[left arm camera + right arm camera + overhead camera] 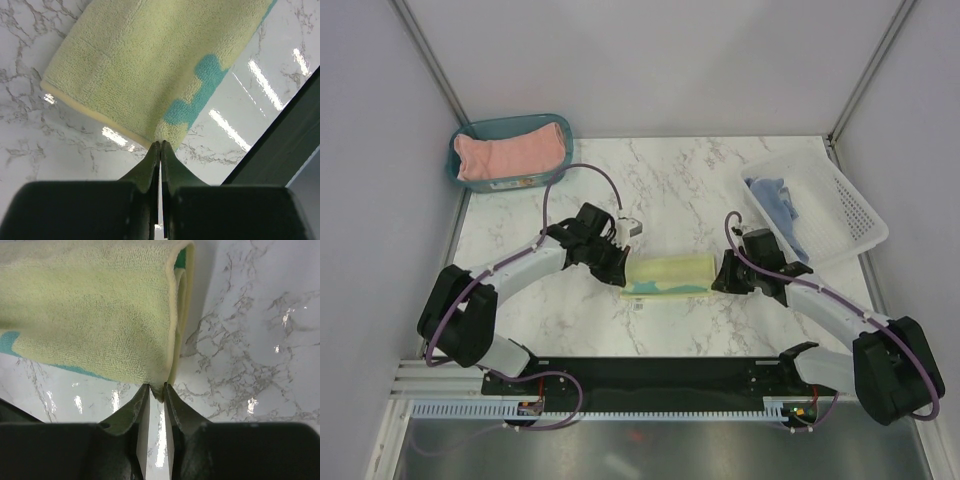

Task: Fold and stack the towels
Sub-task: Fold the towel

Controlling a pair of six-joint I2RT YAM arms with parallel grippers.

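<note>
The pale yellow towel with teal print [670, 273] lies as a folded strip across the middle of the marble table. My left gripper [623, 268] is at its left end and pinches a corner of the cloth; in the left wrist view the gripper [160, 144] is closed on the towel [140, 65]. My right gripper [721, 278] is at the right end; in the right wrist view the gripper [156, 389] is slightly open around the corner of the towel [90, 315]. The salmon-pink towel [510, 152] lies in the bin. The light blue towel [780, 205] lies in the basket.
The teal plastic bin [465, 165] stands at the back left corner. The white perforated basket [850, 215] stands tilted at the right. Grey walls close in the table on three sides. A black bar [650, 378] runs along the near edge.
</note>
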